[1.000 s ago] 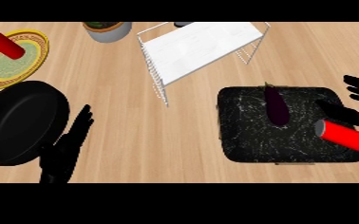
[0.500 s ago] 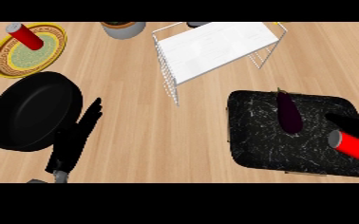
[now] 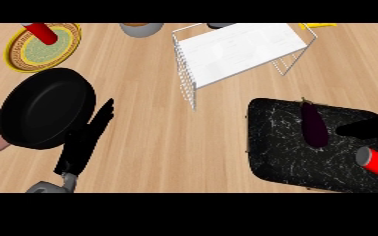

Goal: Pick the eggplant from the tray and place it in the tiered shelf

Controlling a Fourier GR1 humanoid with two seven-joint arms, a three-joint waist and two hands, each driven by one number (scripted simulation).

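Right fingers: I see only a dark tip [image 3: 360, 128] at the view's right edge, over the tray, just right of the eggplant. I cannot tell if they are spread or curled, nor whether they touch anything.
Left fingers: straight, together, holding nothing; the left hand [image 3: 85, 142] lies over the counter [image 3: 155, 145], well left of the tray, beside the pan [image 3: 46, 107].
Eggplant: it lies on the tray [image 3: 284, 152], toward the middle of the tray's far part, stem end pointing away from me. I see nothing gripping it.
Red can: at the tray's right edge, [image 3: 368, 158], just below the eggplant's near end.
Shelf: the white wire shelf [image 3: 236, 55] stands beyond the tray to its upper left; its top tier shows nothing on it.
Progress: I judge nothing done yet. The pick, the carry to the shelf and the release are all left.
Other: a plate [image 3: 40, 50] with a red item sits far left of the tray.
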